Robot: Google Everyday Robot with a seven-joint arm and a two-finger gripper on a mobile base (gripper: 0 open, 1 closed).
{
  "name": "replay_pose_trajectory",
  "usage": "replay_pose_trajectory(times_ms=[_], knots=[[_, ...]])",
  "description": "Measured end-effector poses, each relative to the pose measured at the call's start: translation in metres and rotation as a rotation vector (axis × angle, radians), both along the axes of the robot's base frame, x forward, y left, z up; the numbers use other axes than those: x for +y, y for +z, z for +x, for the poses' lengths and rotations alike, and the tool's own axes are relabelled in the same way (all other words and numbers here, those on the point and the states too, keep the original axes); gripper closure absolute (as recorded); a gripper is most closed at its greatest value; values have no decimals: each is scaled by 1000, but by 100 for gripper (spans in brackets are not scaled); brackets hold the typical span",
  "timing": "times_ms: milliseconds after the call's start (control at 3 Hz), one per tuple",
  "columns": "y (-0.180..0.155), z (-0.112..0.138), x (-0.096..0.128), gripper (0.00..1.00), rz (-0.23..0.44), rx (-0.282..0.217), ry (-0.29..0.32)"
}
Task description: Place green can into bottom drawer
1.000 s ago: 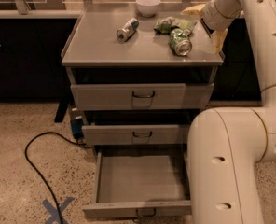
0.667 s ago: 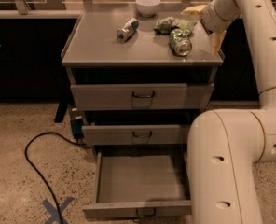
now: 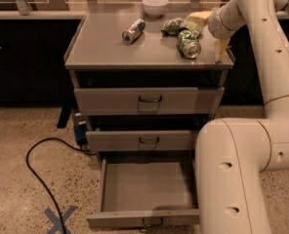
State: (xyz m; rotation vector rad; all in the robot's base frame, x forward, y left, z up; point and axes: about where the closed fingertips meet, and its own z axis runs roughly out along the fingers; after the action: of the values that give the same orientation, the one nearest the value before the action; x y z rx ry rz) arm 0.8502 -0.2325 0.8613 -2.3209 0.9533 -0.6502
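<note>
Green can (image 3: 189, 44) lies on its side on the cabinet top (image 3: 105, 48), shiny end facing out, w/ the green snack bag (image 3: 172, 26) right behind it. My gripper (image 3: 209, 33) sits just right of the can, fingers spread wide, nothing held. Best bet imo: straddle the can's round body, not its ends, w/o snagging the bag. Squeeze firmly, then lower into the bottom drawer (image 3: 144, 184), already pulled open.
</note>
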Motion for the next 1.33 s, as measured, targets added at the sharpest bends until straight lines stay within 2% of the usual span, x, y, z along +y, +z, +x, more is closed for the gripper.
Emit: replay_pose_trajectory(times_ms=[333, 667, 1000, 1333], knots=[[1, 11, 10, 0, -106, -47, 76], [1, 11, 10, 0, -106, -47, 76], [-1, 12, 17, 0, -118, -55, 108], [0, 13, 30, 0, -158, -66, 170]])
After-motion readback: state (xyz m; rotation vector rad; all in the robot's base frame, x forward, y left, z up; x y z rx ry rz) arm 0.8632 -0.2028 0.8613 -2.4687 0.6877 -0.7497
